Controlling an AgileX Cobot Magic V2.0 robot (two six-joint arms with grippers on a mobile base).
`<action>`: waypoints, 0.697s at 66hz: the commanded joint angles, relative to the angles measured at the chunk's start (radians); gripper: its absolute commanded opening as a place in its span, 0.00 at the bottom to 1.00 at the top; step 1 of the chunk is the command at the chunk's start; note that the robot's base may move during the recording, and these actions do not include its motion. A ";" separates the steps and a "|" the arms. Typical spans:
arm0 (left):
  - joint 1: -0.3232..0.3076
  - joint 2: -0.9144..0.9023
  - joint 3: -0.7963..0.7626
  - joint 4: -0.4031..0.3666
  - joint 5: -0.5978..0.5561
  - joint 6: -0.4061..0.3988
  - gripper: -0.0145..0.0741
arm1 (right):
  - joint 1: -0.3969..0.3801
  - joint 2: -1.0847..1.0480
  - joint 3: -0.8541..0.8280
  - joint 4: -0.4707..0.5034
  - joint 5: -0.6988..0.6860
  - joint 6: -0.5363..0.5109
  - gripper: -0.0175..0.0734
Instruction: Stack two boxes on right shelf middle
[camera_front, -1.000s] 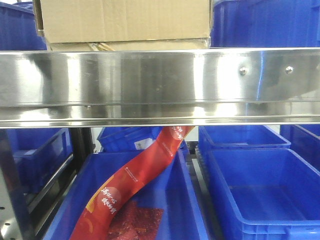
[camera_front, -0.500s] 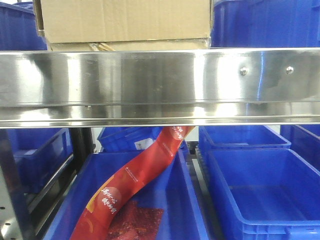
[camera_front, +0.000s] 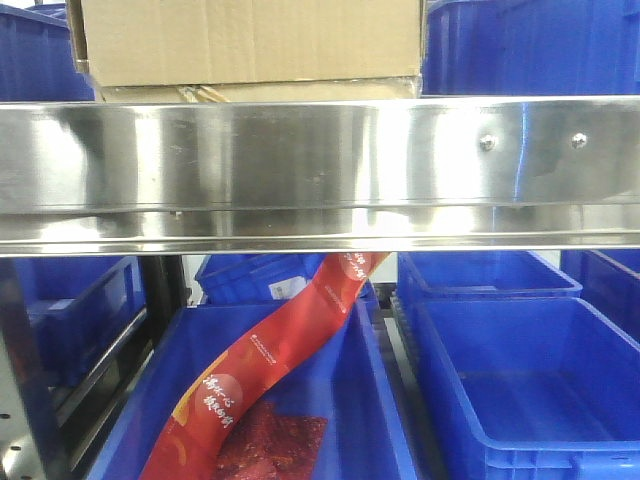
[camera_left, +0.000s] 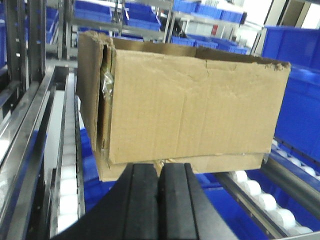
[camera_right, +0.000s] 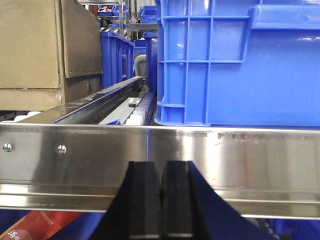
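Both black grippers, left (camera_left: 160, 200) and right (camera_right: 161, 200), pinched together and empty, the right facing a steel rail and blue crate, the left a tan corrugated cardboard box (camera_left: 185, 110): probably light, crushable, best held by stiff side walls.

Left gripper (camera_left: 160, 200): black, seen from its own wrist cam at bottom centre of view. Two fingers (camera_left: 142, 200) pressed together, no gap betw. them, nothing held. Points straight fwd, roughly level.

Right gripper (camera_right: 161, 200): same look in its wrist cam, black, bottom centre. Fingers (camera_right: 177, 200) closed against each other w/ only a thin seam showing, nothing betw. them. Also aimed fwd and level.

Front cam shows no arm or gripper. Wrists and arms themselves not visible in any view; only the finger pairs show.
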 joint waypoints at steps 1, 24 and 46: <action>0.014 -0.036 0.047 -0.007 -0.067 -0.001 0.04 | -0.003 -0.006 0.003 0.005 -0.009 -0.003 0.01; 0.239 -0.436 0.362 0.018 0.034 0.164 0.04 | -0.003 -0.006 0.003 0.005 -0.009 -0.003 0.01; 0.336 -0.702 0.582 0.007 0.011 0.154 0.04 | -0.003 -0.006 0.003 0.005 -0.009 -0.003 0.01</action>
